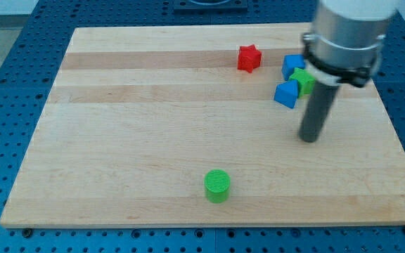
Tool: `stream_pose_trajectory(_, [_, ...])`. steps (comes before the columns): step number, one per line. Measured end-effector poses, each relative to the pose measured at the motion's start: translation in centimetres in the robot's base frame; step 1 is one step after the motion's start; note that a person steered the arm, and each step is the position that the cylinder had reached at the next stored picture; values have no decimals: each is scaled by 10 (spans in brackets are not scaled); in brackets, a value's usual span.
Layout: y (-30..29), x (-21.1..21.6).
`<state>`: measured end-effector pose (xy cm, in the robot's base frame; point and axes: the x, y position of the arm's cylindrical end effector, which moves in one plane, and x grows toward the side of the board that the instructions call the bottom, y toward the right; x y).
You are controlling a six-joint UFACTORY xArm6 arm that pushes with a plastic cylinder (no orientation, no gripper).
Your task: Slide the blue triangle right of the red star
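Surface [153, 140]: pale wood planks.
Our tip [309, 139]: smooth dark rod, holding nothing, just below-right of blue triangle [285, 94].
Red star [248, 58]: left of green block [303, 81] and blue block [292, 65].
Green cylinder [217, 185]: ridged top.

Bright, even light falls from overhead, and the wooden board [188, 140] shows a pale sheen across its upper half without harsh glare. Shadows are short and soft, hugging the base of the green cylinder [217, 185]. The whole frame is slightly soft, and the arm's grey housing [350, 31] looks blurred.
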<state>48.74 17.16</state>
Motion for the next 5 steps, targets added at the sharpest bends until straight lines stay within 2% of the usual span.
stream_pose_trajectory(1, [12,0])
stream_pose_trajectory(4, [-31,-28])
stream_pose_trajectory(5, [-40,-51])
